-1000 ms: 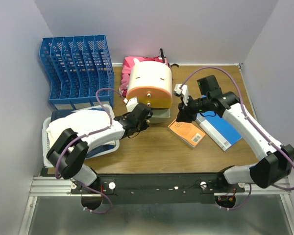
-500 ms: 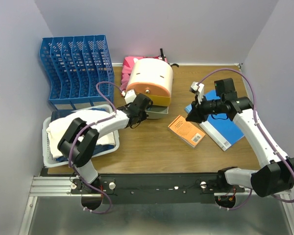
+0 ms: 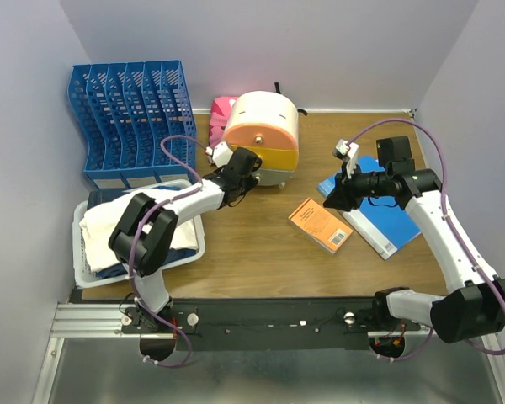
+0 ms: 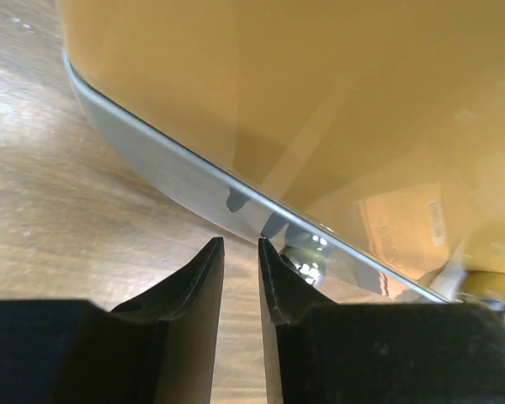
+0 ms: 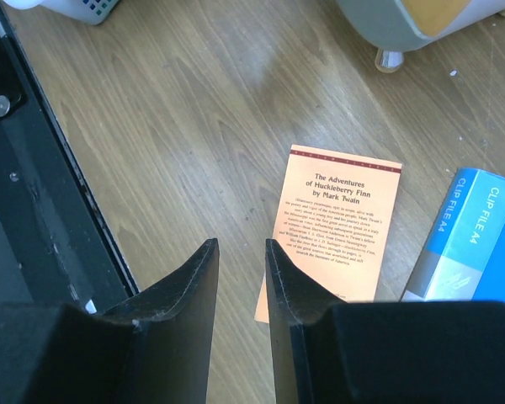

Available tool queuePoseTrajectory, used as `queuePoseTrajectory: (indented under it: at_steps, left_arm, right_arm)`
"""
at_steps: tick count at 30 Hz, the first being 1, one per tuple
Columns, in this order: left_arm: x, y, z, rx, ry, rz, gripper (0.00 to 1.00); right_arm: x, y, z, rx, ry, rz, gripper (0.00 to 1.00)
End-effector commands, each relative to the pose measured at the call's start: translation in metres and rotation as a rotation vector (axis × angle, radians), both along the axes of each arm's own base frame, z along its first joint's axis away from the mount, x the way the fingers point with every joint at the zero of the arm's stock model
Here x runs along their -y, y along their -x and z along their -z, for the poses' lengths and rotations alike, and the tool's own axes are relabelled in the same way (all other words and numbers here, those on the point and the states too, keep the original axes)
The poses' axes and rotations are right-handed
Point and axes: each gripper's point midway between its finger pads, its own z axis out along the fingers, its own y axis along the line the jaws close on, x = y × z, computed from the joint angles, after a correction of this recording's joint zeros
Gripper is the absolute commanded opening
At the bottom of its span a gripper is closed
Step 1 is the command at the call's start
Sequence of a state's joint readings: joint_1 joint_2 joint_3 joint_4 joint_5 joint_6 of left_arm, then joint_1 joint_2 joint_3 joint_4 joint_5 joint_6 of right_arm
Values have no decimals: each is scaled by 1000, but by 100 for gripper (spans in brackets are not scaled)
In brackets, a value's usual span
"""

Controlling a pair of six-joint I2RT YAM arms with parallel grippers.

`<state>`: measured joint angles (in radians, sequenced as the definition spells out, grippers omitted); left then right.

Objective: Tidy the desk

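Your overhead camera looks down on the desk [image 3: 261, 252] from its near edge; left wrist hugs the orange box [image 4: 320, 101]; right wrist shares the orange book [image 5: 337, 227] with overhead.

The desk [image 3: 252, 252] is a flat, level, brown wood-grain top across the frame's middle, with a black rail [image 3: 261, 313] along its lower edge and lavender walls [image 3: 278, 50] around it.

We find the overhead view bright and even, lit from above, with only soft, short shadows on the desk [image 3: 252, 248]. In the left wrist view the rounded orange box [image 4: 320, 93] sits too close and blurs, with small glints under its grey rim. The right wrist view is sharp: we can read the print on the orange book [image 5: 337, 223], and a pale sheen crosses the wood near the top edge
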<state>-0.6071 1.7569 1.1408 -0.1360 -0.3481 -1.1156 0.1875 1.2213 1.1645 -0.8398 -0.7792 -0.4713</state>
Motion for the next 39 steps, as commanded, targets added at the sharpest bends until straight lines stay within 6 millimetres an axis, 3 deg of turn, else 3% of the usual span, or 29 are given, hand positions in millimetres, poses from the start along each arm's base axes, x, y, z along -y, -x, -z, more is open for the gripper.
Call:
queuePoseTrajectory:
  at_steps: [1,12,27,32,39]
  left_arm:
    - [21,-27,-17,60,127,-22,32]
    - [13,-30,2,4,133,-46,34]
    - [-9,5,20,-35,107,-49,34]
    - [-13,12,4,-6,94,-17,35]
    - [-27,36,-12,15,69,26,50]
  right_arm:
    - [1,7,-1,-7,-16,-4,36]
    - [3,8,3,-10,-12,0,36]
    - [2,11,6,-18,-19,-8,37]
    - [3,13,8,-19,-18,-17,37]
    - [2,19,15,-41,-22,-38,41]
